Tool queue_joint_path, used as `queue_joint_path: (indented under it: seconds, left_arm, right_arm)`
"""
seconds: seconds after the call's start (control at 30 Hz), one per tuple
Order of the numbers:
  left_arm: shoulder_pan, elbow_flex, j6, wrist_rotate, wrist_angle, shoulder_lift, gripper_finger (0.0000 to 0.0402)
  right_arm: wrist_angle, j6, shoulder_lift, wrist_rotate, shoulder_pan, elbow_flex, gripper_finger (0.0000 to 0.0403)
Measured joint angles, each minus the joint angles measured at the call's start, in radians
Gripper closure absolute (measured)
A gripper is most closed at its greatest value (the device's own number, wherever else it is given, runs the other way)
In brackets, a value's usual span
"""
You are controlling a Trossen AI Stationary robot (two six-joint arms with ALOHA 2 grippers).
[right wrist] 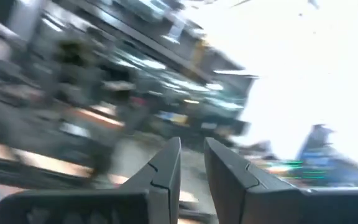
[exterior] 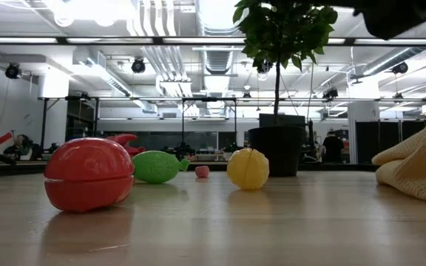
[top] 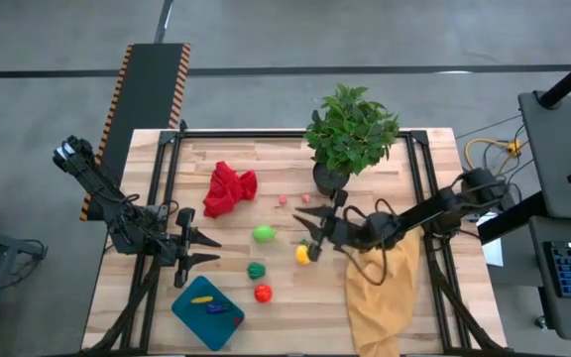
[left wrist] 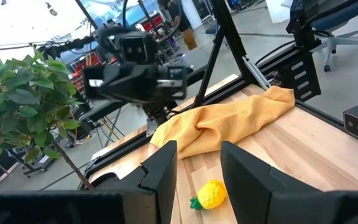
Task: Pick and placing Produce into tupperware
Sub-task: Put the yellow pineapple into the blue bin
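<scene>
The produce lies loose on the wooden table: a bright green piece [top: 264, 234], a dark green one [top: 256, 270], a red one [top: 263, 293], a yellow one [top: 302, 255] and tiny pink pieces [top: 283, 199]. The teal tupperware [top: 188, 315] sits near the table's near edge with a yellow and a purple piece inside. My right gripper [top: 303, 226] is nearly closed and hovers just beyond the yellow piece, which rests untouched on the table in the low view [exterior: 248, 168]. My left gripper [top: 209, 249] is open, left of the produce; it faces the yellow piece [left wrist: 211, 194].
A potted plant [top: 350, 134] stands at the far side, just behind my right gripper. A red cloth [top: 228, 188] lies just left of the produce. A mustard-yellow cloth [top: 385, 288] lies under my right arm, reaching the near edge. Black frame rails run along both table sides.
</scene>
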Motion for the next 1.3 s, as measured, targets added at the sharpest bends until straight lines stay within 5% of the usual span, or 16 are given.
queue_joint_path:
  seconds: [0.23,0.4,0.5,0.8,1.1,1.3]
  left_arm:
    - [0.000,0.000,0.000,0.000,-0.001,0.000,0.0292]
    - [0.000,0.000,0.000,0.000,-0.001,0.000,0.0292]
    - [0.000,0.000,0.000,0.000,0.000,0.000,0.0292]
    - [0.000,0.000,0.000,0.000,0.000,0.000,0.0292]
    - [0.000,0.000,-0.001,0.000,0.000,0.001,0.0292]
    - [0.000,0.000,-0.001,0.000,0.001,0.000,0.0292]
  right_arm:
    - [-0.002,-0.314,0.031,0.212,-0.001,0.170,0.0339]
    - [-0.113,-0.192,-0.007,0.243,0.002,0.187,0.0339]
    - [-0.347,-0.015,-0.049,0.227,0.005,0.176,0.0339]
    - [-1.108,0.628,-0.186,-0.176,-0.001,0.186,0.0339]
    - [-1.339,0.838,-0.393,-0.735,0.000,0.211,0.0339]
    - [-1.319,0.746,-0.516,-0.707,0.000,0.205,0.0339]
